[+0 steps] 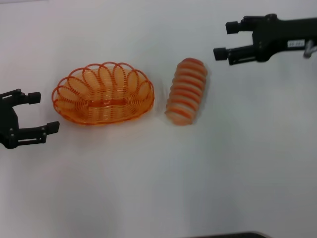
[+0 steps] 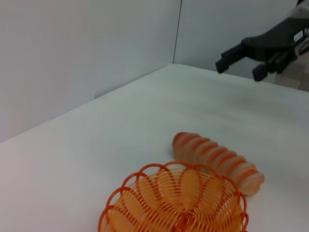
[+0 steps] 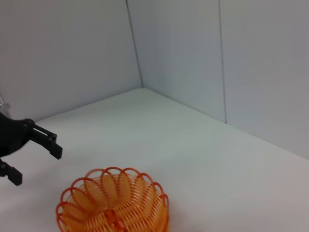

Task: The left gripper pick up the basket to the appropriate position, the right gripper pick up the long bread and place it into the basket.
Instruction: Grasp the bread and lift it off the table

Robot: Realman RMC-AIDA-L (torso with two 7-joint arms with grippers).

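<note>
I see the empty basket (image 1: 103, 93) with the bread (image 1: 186, 91) lying just right of it, my left gripper (image 1: 35, 113) wide open beside its left rim for grabbing, my right gripper (image 1: 221, 39) open beyond the bread.

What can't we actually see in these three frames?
- Long bread: absent from the right wrist view, outside its frame.
- Basket: near rim cut off by the left wrist view's edge.
- Left pincer: its wrist runs off the head view's edge.
- Right pincer: arm behind it cropped in the head view.
</note>
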